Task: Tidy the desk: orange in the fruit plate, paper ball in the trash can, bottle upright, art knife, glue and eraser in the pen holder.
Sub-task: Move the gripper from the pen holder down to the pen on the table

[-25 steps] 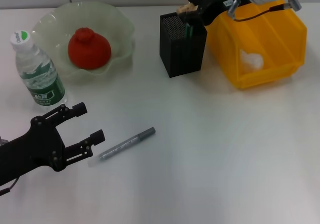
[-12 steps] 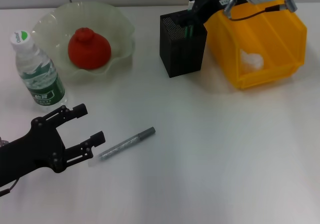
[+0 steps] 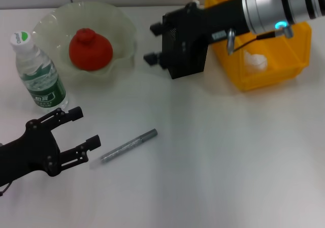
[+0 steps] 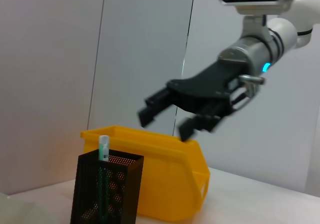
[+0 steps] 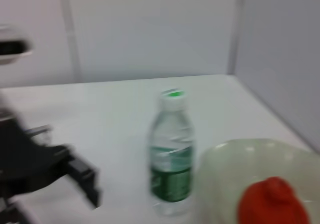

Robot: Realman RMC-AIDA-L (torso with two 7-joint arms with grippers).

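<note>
The right pincer is seen spread wide and empty beside the pen holder, where the glue is lodged. The left pincer is held open, empty, near the art knife. The orange is cradled in the fruit plate, the paper ball in the trash can.

A plain white bench fills the head view. Behind it stand pale grey wall panels divided by thin dark vertical seams.

Head view downward; wrist views level, sharing desk.
</note>
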